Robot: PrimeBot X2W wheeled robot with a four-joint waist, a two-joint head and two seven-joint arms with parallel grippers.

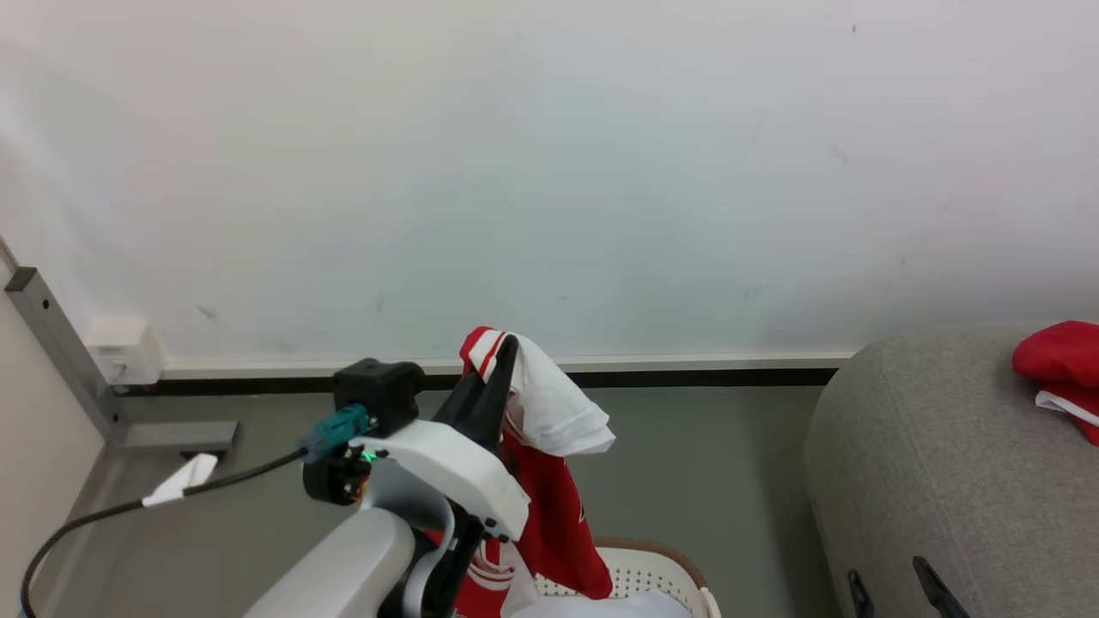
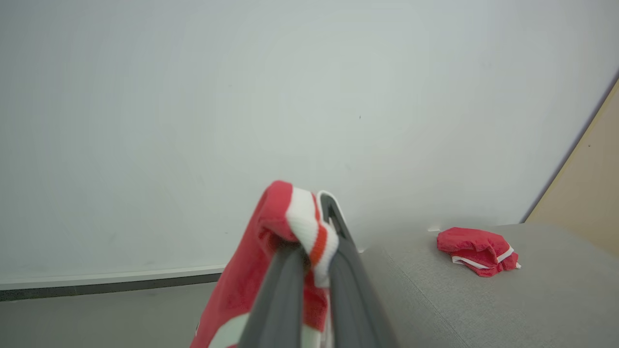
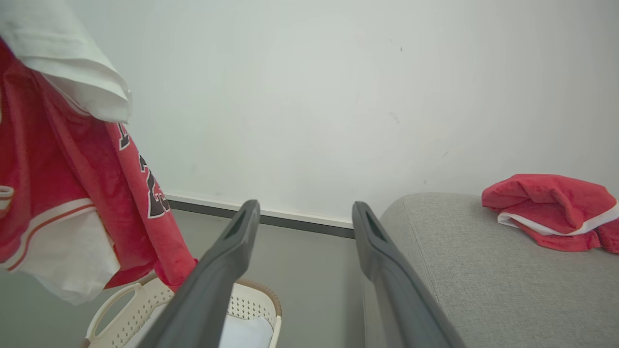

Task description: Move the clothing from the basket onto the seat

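My left gripper (image 1: 506, 356) is shut on the clothing (image 1: 549, 498), a red jersey with white trim and white lining. It hangs from the fingertips above the basket (image 1: 665, 566), its lower hem at the rim. In the left wrist view the striped edge of the clothing (image 2: 302, 227) bunches between the fingers of the left gripper (image 2: 314, 241). The right gripper (image 3: 304, 210) stands open and holds nothing, between the basket (image 3: 254, 297) and the seat (image 3: 483, 275). Its tips (image 1: 897, 588) show low against the seat (image 1: 927, 446). The hanging clothing (image 3: 72, 169) is at the far left of the right wrist view.
A second red garment (image 1: 1060, 369) lies folded on the seat top (image 2: 476, 251). A pale white cloth (image 3: 246, 333) lies in the basket. A white wall with a dark baseboard stands close behind. A metal post and socket box (image 1: 124, 352) sit at the left, with a black cable (image 1: 129, 506).
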